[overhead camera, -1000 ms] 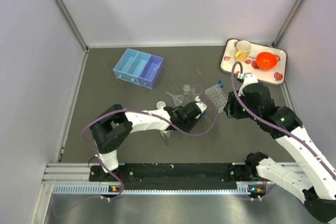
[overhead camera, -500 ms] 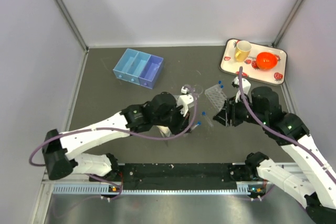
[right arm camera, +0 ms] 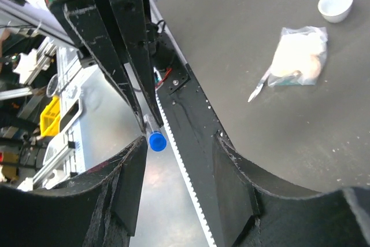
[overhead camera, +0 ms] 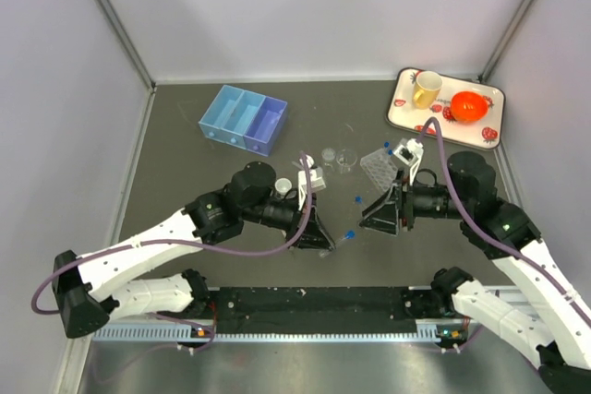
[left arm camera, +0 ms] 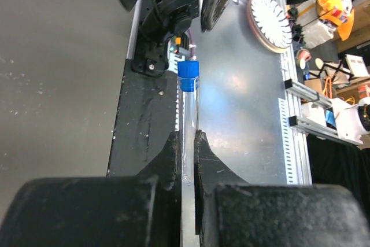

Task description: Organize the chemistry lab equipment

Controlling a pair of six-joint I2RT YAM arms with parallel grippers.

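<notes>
My left gripper [overhead camera: 330, 240] is shut on a clear blue-capped tube [overhead camera: 347, 236] and holds it level above the table, cap pointing right. In the left wrist view the tube [left arm camera: 188, 102] sticks out past the closed fingertips [left arm camera: 171, 143]. My right gripper [overhead camera: 367, 218] is open and faces the tube's cap from the right; in the right wrist view the cap [right arm camera: 156, 141] sits just off its left finger [right arm camera: 124, 183]. The clear tube rack [overhead camera: 379, 169] stands behind, with blue caps at its far end. Another tube [overhead camera: 358, 198] lies on the table.
The blue three-compartment tray [overhead camera: 243, 119] sits at the back left. Tiny clear beakers [overhead camera: 338, 156] stand left of the rack. The bag of white material [right arm camera: 298, 56] and a small white cup [right arm camera: 335, 4] lie under the left arm. The strawberry tray [overhead camera: 403, 110] holds mug and bowl at the back right.
My left arm has swung back and lifted the tube, turning it level toward the right. My right gripper has risen and moved left to face the tube's cap.
</notes>
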